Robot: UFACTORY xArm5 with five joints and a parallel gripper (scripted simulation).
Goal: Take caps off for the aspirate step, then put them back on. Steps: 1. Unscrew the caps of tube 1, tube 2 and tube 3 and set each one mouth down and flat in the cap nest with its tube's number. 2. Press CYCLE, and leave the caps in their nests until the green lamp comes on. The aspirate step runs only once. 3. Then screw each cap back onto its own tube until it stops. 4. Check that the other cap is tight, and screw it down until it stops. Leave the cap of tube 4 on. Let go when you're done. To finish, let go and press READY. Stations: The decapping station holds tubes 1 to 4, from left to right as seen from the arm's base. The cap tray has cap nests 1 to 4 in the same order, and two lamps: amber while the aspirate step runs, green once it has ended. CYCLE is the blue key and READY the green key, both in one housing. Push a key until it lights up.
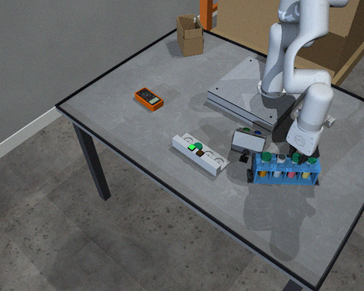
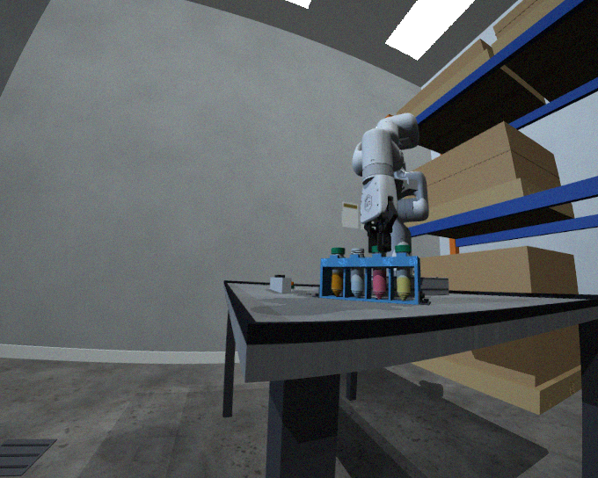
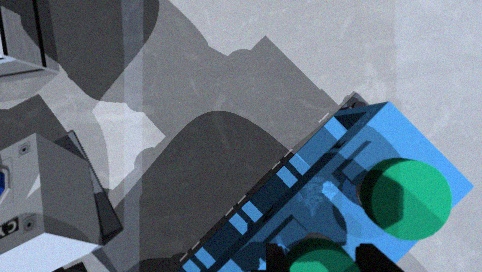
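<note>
A warehouse or workshop corner fitted out for lab bench work. Tall shelving with blue beams [image 2: 503, 208] and an orange upright [image 1: 206, 12] just behind the grey work table [image 1: 127, 91], loaded with big cardboard cartons [image 2: 491, 164]. Bare grey wall, pale skirting board and speckled concrete floor around the table. On the table: a white robot arm [image 1: 291, 60] bolted to a metal base plate [image 1: 230, 87], an orange multimeter [image 1: 149, 98], a small open cardboard box [image 1: 190, 35], a blue tube rack [image 1: 285, 174].
</note>
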